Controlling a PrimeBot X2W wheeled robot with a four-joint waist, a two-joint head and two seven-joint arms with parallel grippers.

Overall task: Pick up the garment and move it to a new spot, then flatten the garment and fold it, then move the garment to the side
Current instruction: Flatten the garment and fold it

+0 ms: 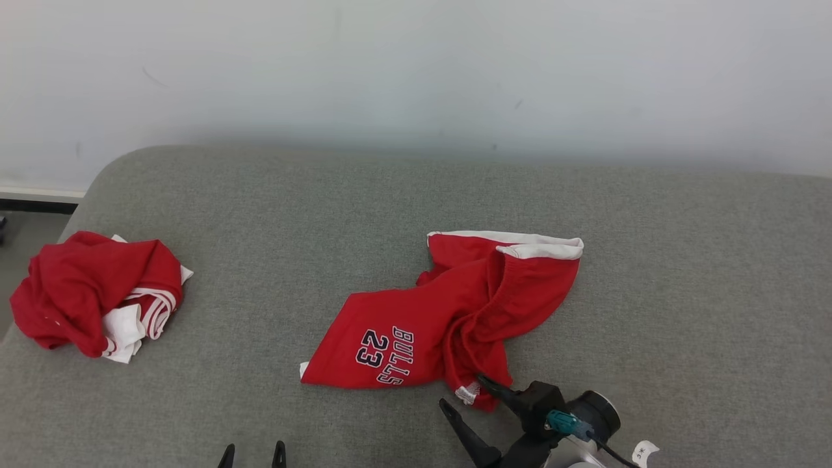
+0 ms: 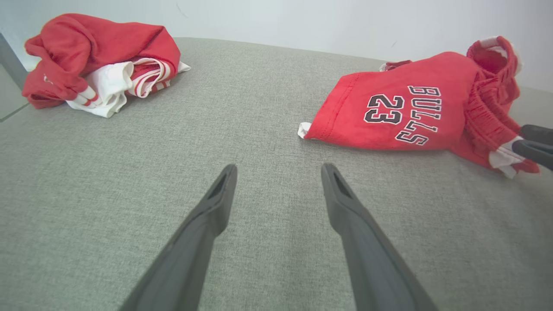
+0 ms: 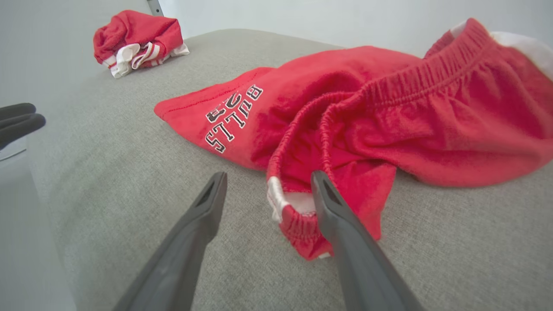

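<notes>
A: Where are the shorts [image 1: 455,312] [image 2: 402,112] [image 3: 389,112]?

B: They lie about the middle of the grey surface [image 1: 260,214], a little to the right, rumpled. One red leg is spread flat toward the near left with the lettering [image 1: 385,356] BULLS 23 facing up. The white-edged hem of the other leg lies at the far right.

A: And the right end effector [image 1: 461,390] [image 3: 268,175] [image 2: 522,138]?

B: It is at the near end of the shorts with its fingers spread wide and nothing pinched between them. In the right wrist view the gathered waistband [image 3: 298,216], its white lining showing, sits partly between the two fingers. One finger crosses in front of the waistband; I cannot tell whether it touches the cloth.

A: The left one?

B: The left end effector [image 1: 253,448] [image 2: 279,166] [image 3: 21,119] is at the near edge, left of the shorts and well apart from them. Its fingers are also spread and hold nothing, with bare grey fabric beneath them.

A: Anything else on there?

B: A crumpled garment [image 1: 91,292] [image 2: 99,56] [image 3: 138,39], red with white and striped parts, is bunched at the far left edge of the surface. It is well apart from the shorts. A pale wall [image 1: 416,65] rises behind the far edge.
</notes>
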